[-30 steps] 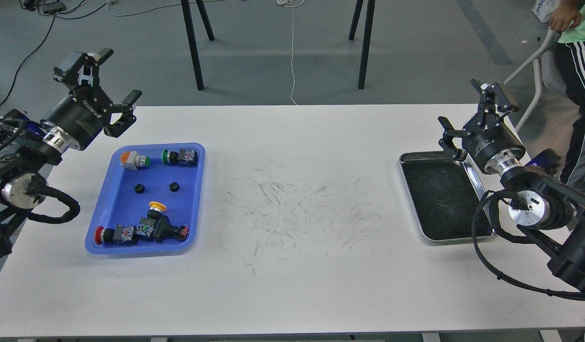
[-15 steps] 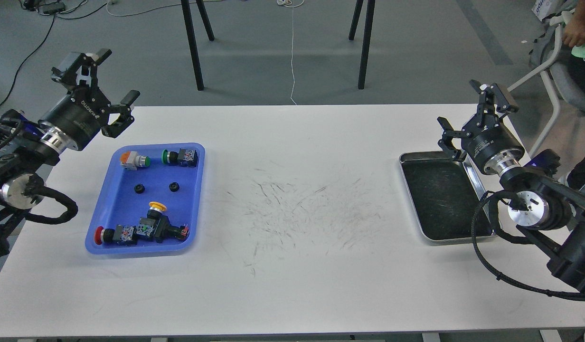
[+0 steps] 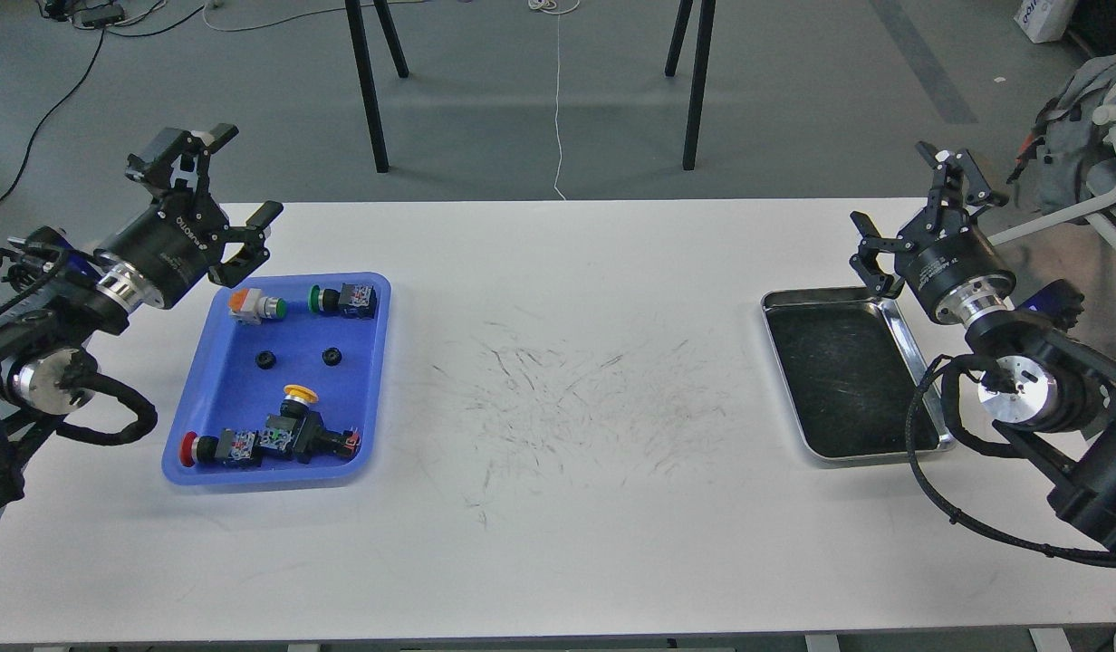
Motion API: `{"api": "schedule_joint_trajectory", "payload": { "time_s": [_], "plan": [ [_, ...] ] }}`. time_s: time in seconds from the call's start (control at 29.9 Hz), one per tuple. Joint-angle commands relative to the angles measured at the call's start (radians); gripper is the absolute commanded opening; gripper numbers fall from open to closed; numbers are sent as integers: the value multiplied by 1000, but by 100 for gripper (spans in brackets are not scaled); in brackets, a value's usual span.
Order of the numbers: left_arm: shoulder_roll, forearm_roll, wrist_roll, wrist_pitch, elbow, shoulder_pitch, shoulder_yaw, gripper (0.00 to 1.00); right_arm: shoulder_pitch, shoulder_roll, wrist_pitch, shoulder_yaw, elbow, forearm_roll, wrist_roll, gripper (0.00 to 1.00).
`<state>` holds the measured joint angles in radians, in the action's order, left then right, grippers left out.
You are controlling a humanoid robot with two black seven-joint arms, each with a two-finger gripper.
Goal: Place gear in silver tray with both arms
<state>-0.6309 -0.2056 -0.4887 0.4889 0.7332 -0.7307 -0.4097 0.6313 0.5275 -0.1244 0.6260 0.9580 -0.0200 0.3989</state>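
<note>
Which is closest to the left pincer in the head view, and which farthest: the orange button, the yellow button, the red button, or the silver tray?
From the left pincer:
1. Orange button, at the blue tray's far left corner.
2. Yellow button, lower in the blue tray.
3. Red button, at the blue tray's near left corner.
4. Silver tray, across the table on the right.

Illumination is bright, even and diffuse, apparently from overhead. The white table [image 3: 558,543] is uniformly lit, without hot spots. Shadows are soft and faint: a pale one lies beside the blue tray [image 3: 377,380], and dim ones trail from the black stand legs [image 3: 368,86] on the grey floor. The silver tray [image 3: 893,308] shows mild sheen along its rim; its dark bottom reflects little. Focus is sharp throughout. The table's far edge reads straight; edge distortion is slight, if any.
</note>
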Motion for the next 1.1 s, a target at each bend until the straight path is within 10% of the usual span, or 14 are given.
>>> {"api": "schedule_joint_trajectory", "payload": {
  "time_s": [0.0, 1.07],
  "plan": [
    [0, 2, 0, 0, 0, 2, -1, 100, 1, -3, 0, 7, -4, -2, 0, 100],
    [-50, 0, 0, 0, 3, -9, 25, 100, -22, -35, 16, 47, -31, -52, -2, 100]
  ]
}}
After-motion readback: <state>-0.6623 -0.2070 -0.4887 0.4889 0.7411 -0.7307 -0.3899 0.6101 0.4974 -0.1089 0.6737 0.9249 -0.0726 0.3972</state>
